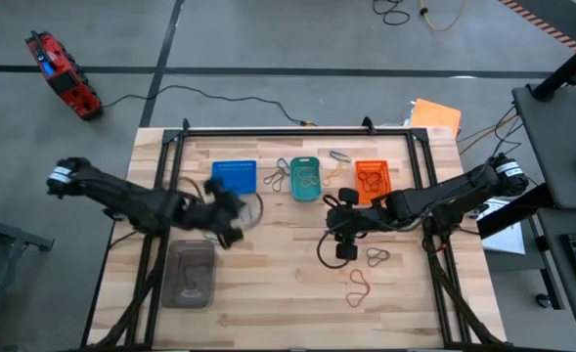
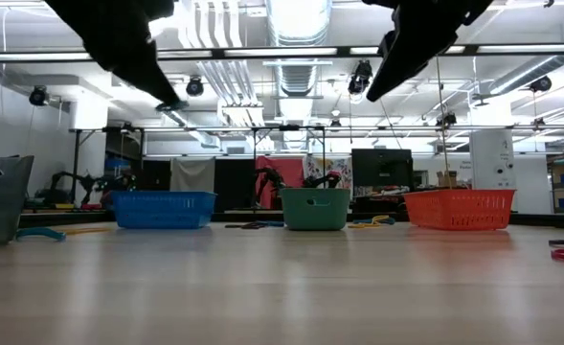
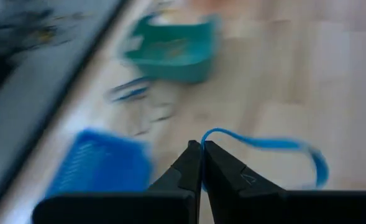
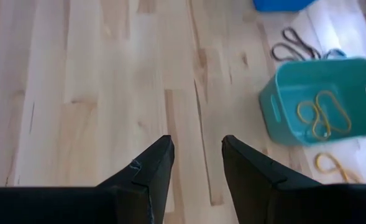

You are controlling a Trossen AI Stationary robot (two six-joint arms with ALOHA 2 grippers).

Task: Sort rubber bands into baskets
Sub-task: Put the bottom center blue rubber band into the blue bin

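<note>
The left gripper (image 3: 202, 148) pinches a blue rubber band (image 3: 276, 149) at its fingertips; the right gripper (image 4: 197, 149) gapes empty.

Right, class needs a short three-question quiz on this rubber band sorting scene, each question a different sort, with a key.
1. True or false: the left claw is shut on a blue rubber band.
2. Which basket holds yellowish bands in the right wrist view? A blue basket B teal basket C orange basket
3. Fill in: the right claw hangs ____ above bare table, gripping nothing.

Key: 1 true; 2 B; 3 open
</note>
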